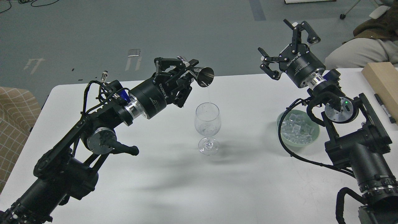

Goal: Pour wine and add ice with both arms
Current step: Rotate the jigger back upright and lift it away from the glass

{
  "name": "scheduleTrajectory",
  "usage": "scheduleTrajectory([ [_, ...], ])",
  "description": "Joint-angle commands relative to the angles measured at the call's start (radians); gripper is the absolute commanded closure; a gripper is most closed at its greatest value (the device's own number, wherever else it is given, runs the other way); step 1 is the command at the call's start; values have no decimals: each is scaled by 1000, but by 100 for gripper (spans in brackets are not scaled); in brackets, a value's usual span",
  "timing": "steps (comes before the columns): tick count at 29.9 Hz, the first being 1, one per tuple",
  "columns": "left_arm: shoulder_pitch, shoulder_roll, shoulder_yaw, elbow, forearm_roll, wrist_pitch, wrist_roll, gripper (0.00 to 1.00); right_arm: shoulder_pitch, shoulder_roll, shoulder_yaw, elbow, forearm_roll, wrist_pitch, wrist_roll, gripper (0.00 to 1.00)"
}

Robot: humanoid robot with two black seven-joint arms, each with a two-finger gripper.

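left tool [182, 70], clear glassy ice [297, 128]

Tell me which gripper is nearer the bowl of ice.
Right. The right gripper hangs open, above and behind the green bowl of ice. The left gripper is far across the table, tipping a metal cup over the wine glass.

"ROBOTIQ" in white on the left pincer [186, 67] and right pincer [287, 42] bodies.

cup [205, 76]: shiny metal
glass [207, 123]: clear, glossy
ice [297, 129]: glassy
table [174, 183]: matt white
block [383, 81]: pale wood
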Motion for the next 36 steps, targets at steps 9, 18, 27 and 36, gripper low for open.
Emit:
scheduleTrajectory([
  [9,-1,-3,0,-3,44,0,-2,93,1,0,0,0,0,0,0,0],
  [18,-1,-2,-2,-21,96,5,-11,93,1,0,0,0,0,0,0,0],
  [27,-1,-2,-2,-31,135,8,-15,93,2,0,0,0,0,0,0,0],
  [36,0,-6,-2,-31,187,9,-20,93,2,0,0,0,0,0,0,0],
])
